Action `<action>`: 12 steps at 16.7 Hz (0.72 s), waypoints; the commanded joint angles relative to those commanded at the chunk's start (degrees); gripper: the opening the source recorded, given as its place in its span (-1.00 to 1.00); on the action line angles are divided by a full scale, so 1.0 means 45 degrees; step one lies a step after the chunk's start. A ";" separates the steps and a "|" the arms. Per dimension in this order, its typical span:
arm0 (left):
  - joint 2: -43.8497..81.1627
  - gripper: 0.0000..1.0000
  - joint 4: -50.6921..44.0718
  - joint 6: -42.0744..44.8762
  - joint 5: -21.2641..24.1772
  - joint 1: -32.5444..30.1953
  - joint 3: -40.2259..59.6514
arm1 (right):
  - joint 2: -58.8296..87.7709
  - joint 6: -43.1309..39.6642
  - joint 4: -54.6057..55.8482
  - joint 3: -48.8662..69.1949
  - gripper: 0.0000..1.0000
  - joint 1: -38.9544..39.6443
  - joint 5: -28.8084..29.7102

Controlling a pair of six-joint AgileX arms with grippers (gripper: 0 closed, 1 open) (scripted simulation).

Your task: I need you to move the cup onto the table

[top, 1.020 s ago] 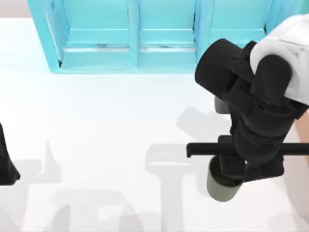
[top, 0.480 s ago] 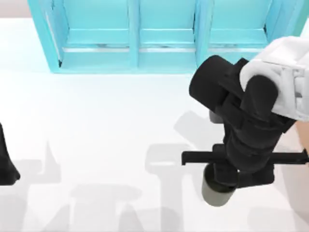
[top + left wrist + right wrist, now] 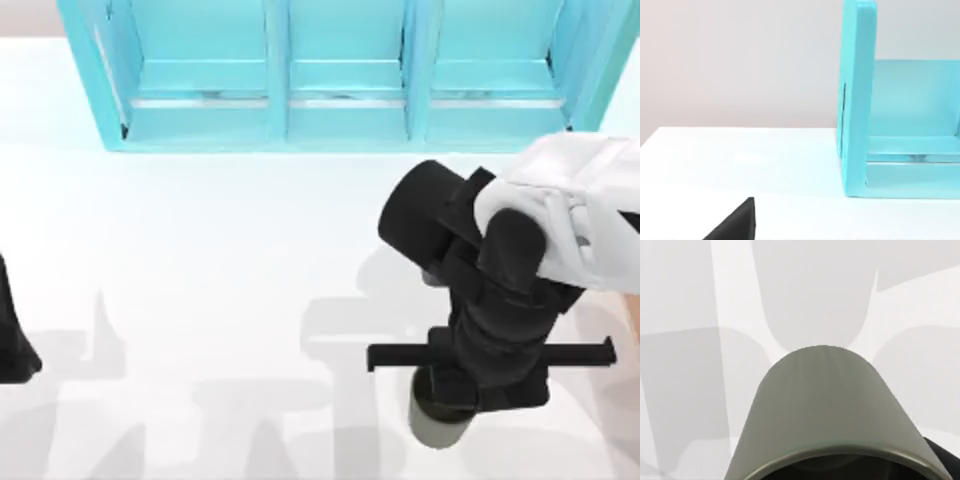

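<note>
Cup (image 3: 438, 428) hangs under my right claw (image 3: 462, 388), near the table's (image 3: 220, 260) front edge on its right half, in front of the shelf (image 3: 330, 75) and well apart from it. From above, only the cup's olive-grey lower side and a slice of its dark inside peek out beneath my black wrist. The claw's crossbar runs left to right just behind the cup. My fingers seem to reach into or around the rim, yet the arm covers them, so I cannot tell from above whether they are clamped.

My right wrist camera gives what the top view hides: the cup (image 3: 827, 410) seen along its plain side, dark rim nearest the lens, with white table (image 3: 680, 285) and grey shadows beyond its base. A black corner at the edge touches the rim. I cannot tell from either view whether the base touches the table.

My left arm is parked at the table's left edge, a black sliver of it (image 3: 12, 340) showing from above. Its wrist camera looks across the bare table (image 3: 740, 155) to the shelf's turquoise end wall (image 3: 857, 100) and one open bay behind it, with a dark wedge low in the frame.
</note>
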 joint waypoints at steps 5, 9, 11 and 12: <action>0.0000 1.00 0.0000 0.0000 0.0000 0.0000 0.0000 | 0.0000 0.0000 0.0000 0.0000 -0.25 0.0000 0.0000; 0.0000 1.00 0.0000 0.0000 0.0000 0.0000 0.0000 | 0.0000 0.0000 0.0000 0.0000 0.36 0.0000 0.0000; 0.0000 1.00 0.0000 0.0000 0.0000 0.0000 0.0000 | 0.0000 0.0000 0.0000 0.0000 0.66 0.0000 0.0000; 0.0000 1.00 0.0000 0.0000 0.0000 0.0000 0.0000 | 0.0000 0.0000 0.0000 0.0000 0.81 0.0000 0.0000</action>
